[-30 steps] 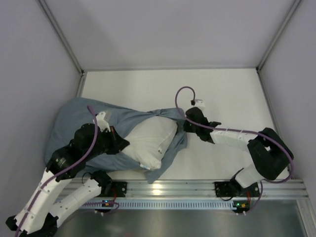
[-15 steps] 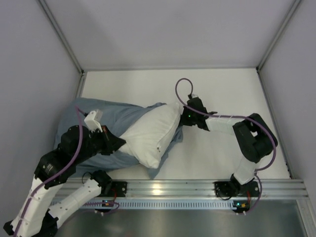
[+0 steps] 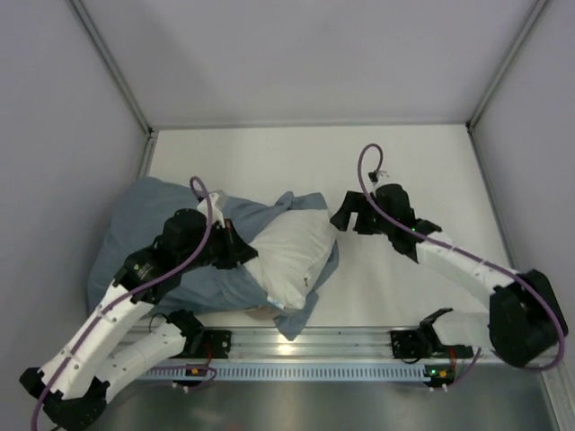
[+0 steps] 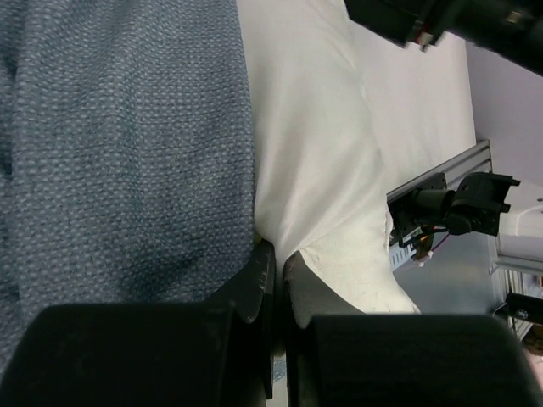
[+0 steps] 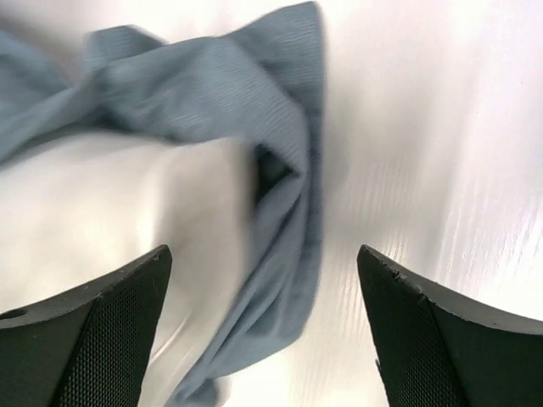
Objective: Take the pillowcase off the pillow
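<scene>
My left claw (image 4: 277,275) is pinched narrow on the white pillow (image 3: 292,256) at the pillowcase (image 3: 144,229) mouth, likely to anchor it on the table (image 3: 404,162). My right claw (image 5: 263,254) gapes wide and empty just off the cloth's loose edge, placed to grab and peel.

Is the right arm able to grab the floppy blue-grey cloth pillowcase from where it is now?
Probably yes. The right gripper is open, and a loose corner of the dusty blue-grey fabric pillowcase lies just ahead of its fingers, with nothing between them.
</scene>
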Action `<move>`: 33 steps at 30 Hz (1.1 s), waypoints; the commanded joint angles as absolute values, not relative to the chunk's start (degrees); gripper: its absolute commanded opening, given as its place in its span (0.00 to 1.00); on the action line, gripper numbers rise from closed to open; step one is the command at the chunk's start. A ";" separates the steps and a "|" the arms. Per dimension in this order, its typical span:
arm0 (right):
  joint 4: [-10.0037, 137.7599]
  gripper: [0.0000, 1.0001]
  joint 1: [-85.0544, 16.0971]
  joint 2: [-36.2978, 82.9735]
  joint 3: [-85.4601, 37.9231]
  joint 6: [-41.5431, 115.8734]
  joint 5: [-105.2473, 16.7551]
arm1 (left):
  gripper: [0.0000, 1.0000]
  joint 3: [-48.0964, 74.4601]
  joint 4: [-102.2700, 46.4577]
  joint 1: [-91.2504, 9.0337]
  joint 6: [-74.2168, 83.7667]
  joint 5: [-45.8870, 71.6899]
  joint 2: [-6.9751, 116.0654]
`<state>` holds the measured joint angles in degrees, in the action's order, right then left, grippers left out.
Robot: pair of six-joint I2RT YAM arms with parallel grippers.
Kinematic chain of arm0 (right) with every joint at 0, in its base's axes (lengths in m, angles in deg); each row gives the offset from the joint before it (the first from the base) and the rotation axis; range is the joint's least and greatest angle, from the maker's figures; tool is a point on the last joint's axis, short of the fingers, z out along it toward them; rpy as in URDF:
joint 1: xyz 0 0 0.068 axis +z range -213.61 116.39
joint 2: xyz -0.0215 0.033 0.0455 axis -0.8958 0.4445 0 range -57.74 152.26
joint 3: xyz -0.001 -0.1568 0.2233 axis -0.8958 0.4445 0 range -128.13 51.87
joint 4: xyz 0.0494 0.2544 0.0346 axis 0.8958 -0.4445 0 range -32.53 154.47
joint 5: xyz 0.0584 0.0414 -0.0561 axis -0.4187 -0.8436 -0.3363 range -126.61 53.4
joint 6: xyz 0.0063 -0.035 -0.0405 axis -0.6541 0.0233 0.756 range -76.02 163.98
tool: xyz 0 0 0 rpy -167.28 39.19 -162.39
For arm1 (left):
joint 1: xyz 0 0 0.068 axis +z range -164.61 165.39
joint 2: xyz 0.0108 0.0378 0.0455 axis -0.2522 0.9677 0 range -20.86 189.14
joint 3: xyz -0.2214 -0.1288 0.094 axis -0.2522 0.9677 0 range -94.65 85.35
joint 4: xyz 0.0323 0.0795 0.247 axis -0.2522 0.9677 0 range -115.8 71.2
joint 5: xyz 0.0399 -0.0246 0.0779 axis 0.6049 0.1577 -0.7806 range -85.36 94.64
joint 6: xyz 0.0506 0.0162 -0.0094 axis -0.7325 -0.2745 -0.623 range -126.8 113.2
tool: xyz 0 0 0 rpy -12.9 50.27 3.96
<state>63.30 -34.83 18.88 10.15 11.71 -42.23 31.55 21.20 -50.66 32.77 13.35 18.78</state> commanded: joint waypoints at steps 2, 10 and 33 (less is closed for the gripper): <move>57.02 0.87 -35.30 6.43 12.05 12.60 -45.21 | 0.00 33.32 4.03 -50.56 33.54 16.68 25.80; 59.59 0.88 -35.31 -6.14 19.75 5.77 -61.60 | 0.00 27.44 -3.38 -50.56 32.13 19.48 39.59; 83.00 0.88 -33.11 -7.39 30.85 -8.93 -70.44 | 0.00 29.73 -11.91 -54.33 34.42 21.43 44.43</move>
